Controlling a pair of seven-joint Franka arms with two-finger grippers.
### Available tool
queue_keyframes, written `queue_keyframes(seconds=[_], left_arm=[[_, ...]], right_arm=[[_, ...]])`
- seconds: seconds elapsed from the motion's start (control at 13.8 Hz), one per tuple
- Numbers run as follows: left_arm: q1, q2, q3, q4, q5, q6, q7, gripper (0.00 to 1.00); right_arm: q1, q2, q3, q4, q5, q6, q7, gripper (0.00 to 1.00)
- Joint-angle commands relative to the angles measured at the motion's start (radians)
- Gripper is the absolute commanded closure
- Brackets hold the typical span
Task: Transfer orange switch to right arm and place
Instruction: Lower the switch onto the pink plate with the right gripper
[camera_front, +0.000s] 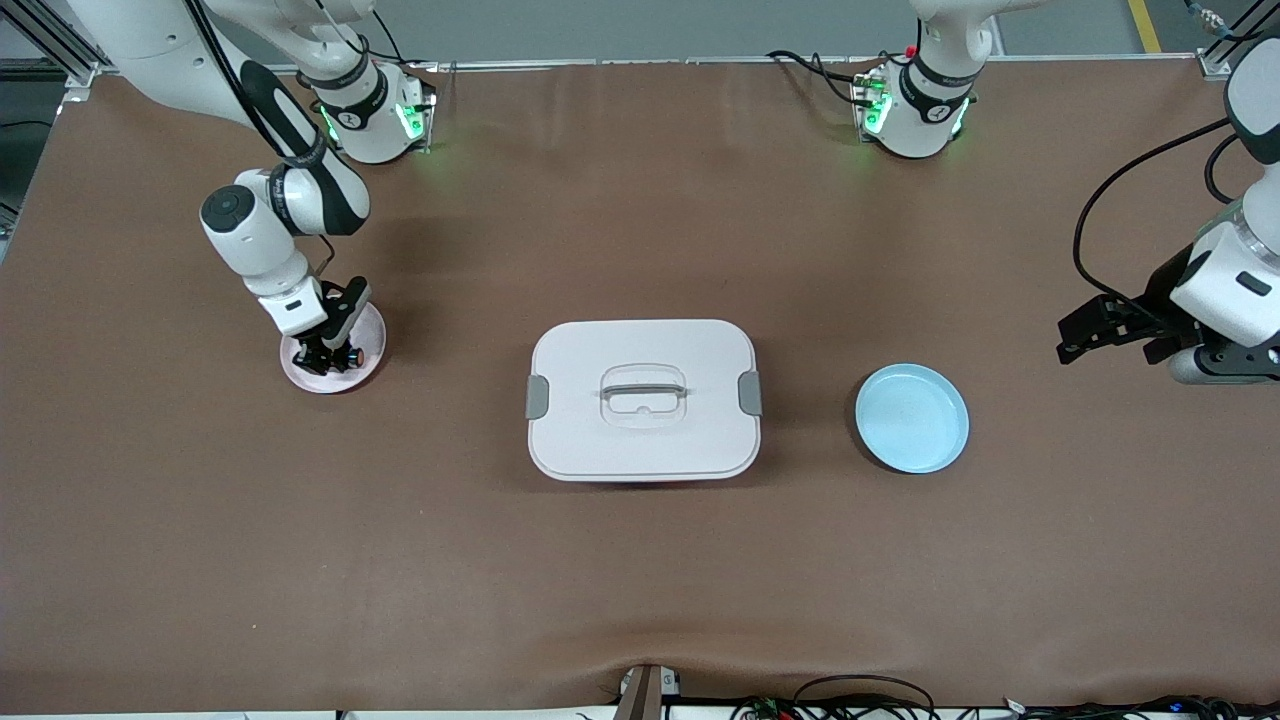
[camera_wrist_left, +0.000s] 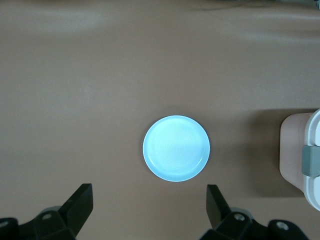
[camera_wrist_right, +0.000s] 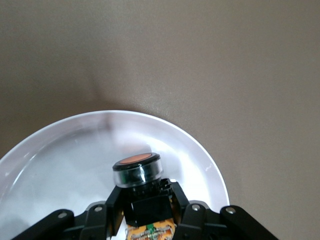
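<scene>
front view: right gripper (camera_front: 330, 355) is down over a pink plate (camera_front: 368, 352) toward the right arm's end of the brown table (camera_front: 640, 580), fingers clamped on the orange switch (camera_front: 354, 357). a white lidded box (camera_front: 642, 398) sits mid-table, a blue plate (camera_front: 912, 418) beside it. left gripper (camera_front: 1095, 338) waits in the air with fingers apart.

left wrist view: spread fingers (camera_wrist_left: 80, 204) above the blue plate (camera_wrist_left: 176, 148).

right wrist view: switch (camera_wrist_right: 137, 169) gripped by its black body, long axis running out from the fingertips, orange end pointing away over the plate (camera_wrist_right: 60, 160).

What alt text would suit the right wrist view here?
The right hand is shut on the small black switch with an orange end, just over a round pinkish-white plate on the brown table.
</scene>
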Motion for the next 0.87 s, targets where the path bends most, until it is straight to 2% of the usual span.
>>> queue_keyframes(seconds=[0.0,0.22,0.44,0.8], left_arm=[[0.010,-0.017,-0.004,-0.012,-0.012,0.004,0.007,0.00],[0.010,-0.017,-0.004,-0.012,-0.012,0.004,0.007,0.00],[0.010,-0.017,-0.004,-0.012,-0.012,0.004,0.007,0.00],[0.012,-0.017,-0.003,-0.012,-0.012,0.004,0.007,0.00]], right_arm=[[-0.067,0.064,0.023,0.015,-0.014,0.025,0.012,0.01],[-0.069,0.059,0.048,0.021,-0.014,0.011,0.049,0.00],[-0.067,0.024,0.071,0.049,-0.009,-0.093,0.090,0.00],[-0.061,-0.120,0.077,0.121,0.017,-0.412,0.089,0.00]])
